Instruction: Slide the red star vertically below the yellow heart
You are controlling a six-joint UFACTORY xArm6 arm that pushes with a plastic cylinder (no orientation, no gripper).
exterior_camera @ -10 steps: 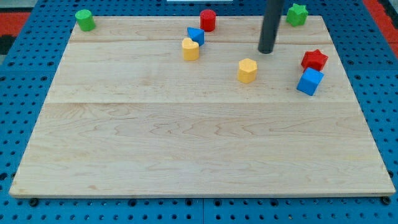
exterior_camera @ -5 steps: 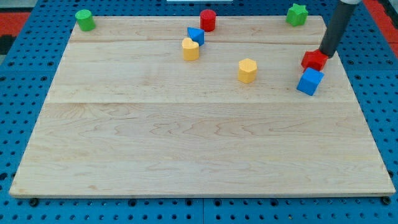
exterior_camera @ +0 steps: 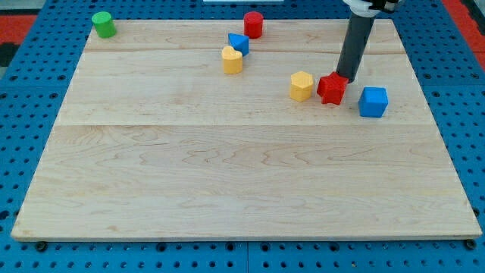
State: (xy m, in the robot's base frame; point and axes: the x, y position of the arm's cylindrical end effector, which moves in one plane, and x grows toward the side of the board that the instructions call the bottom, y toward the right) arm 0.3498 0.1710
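The red star (exterior_camera: 331, 89) lies on the wooden board (exterior_camera: 227, 174) at the view's upper right, just right of a yellow hexagon-like block (exterior_camera: 301, 86) and almost touching it. My tip (exterior_camera: 346, 76) is against the star's upper right edge; the dark rod rises from there to the view's top. The yellow heart (exterior_camera: 232, 59) lies further left and higher in the view, next to a blue block (exterior_camera: 239, 43). The star is to the right of the heart and slightly lower in the view.
A blue cube (exterior_camera: 373, 101) sits right of the star. A red cylinder (exterior_camera: 253, 24) stands at the board's top edge and a green cylinder (exterior_camera: 103, 24) at its top left corner. The rod hides the green star seen earlier at the top right.
My tip swung right behind the red star, then pushed it left and down to beside the yellow hexagon. The blue cube shifted slightly. The rod now covers the green star.
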